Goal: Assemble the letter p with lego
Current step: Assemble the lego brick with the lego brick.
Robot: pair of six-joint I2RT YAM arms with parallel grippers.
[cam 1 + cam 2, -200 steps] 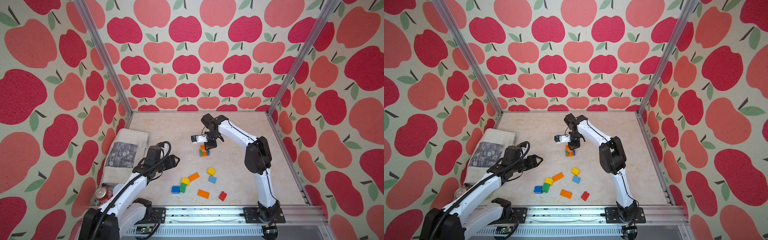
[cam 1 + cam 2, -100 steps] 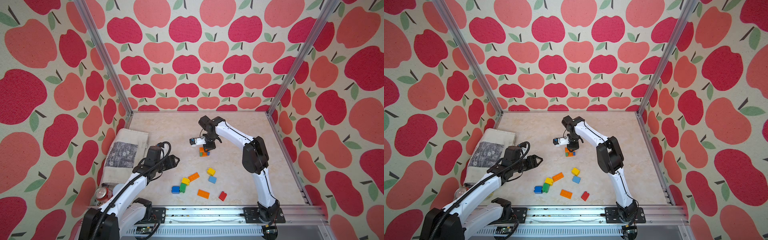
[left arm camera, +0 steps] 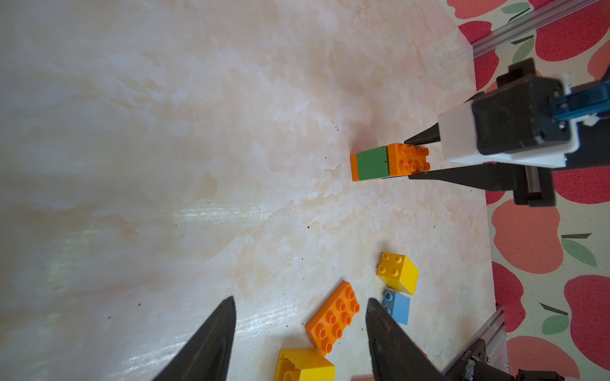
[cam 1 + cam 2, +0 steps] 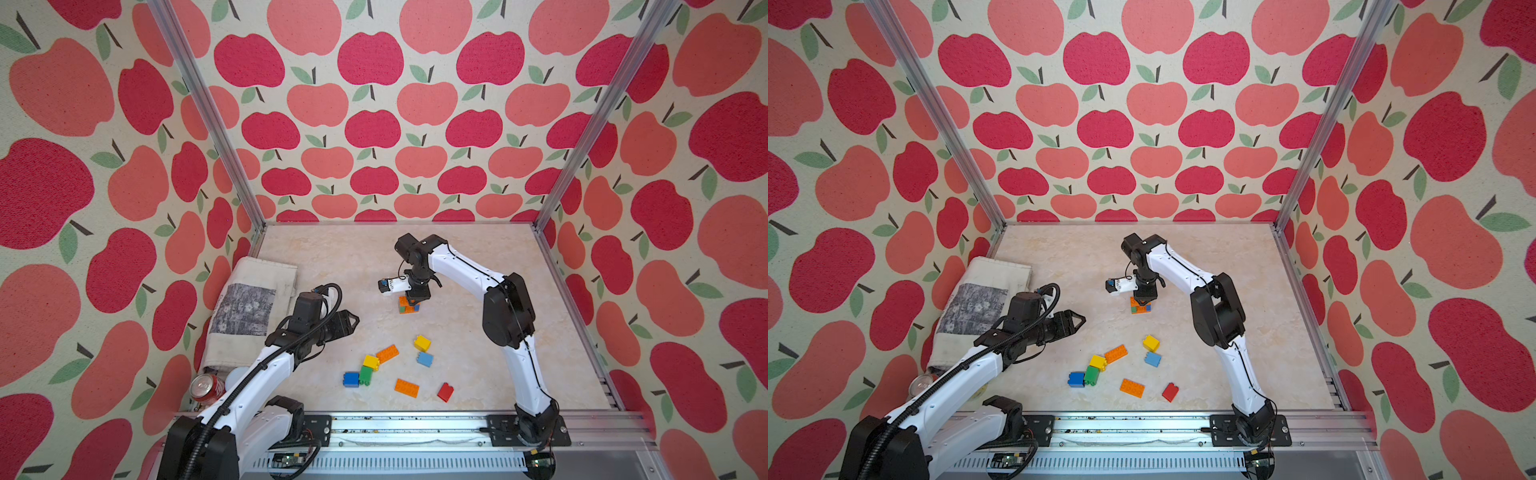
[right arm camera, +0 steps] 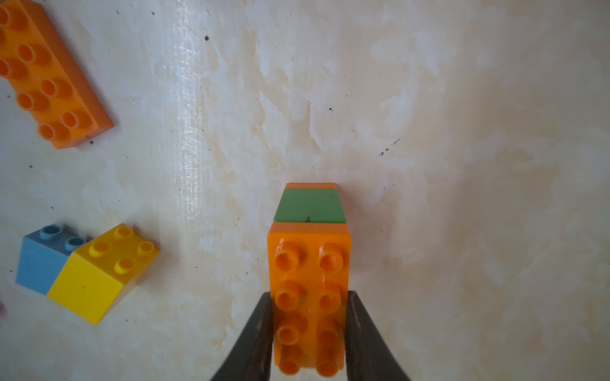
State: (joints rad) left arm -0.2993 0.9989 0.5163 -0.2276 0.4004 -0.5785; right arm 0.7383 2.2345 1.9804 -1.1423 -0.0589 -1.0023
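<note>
**A:** Anything different from a second ago?

**B:** The right arm's wrist has shifted slightly left, I think; it's small in both top views. The right end effector [image 5: 310, 297] stays clamped on the top orange brick [image 5: 308, 260] of the stack [image 4: 409, 306], mid-surface [image 4: 478, 257].

**A:** And the left?

**B:** The left end effector [image 3: 301, 299] is unchanged: jaws apart, empty, near a loose orange brick [image 3: 333, 318].

Left end effector [image 3: 300, 300] agape, right one [image 5: 310, 297] clamped
</note>
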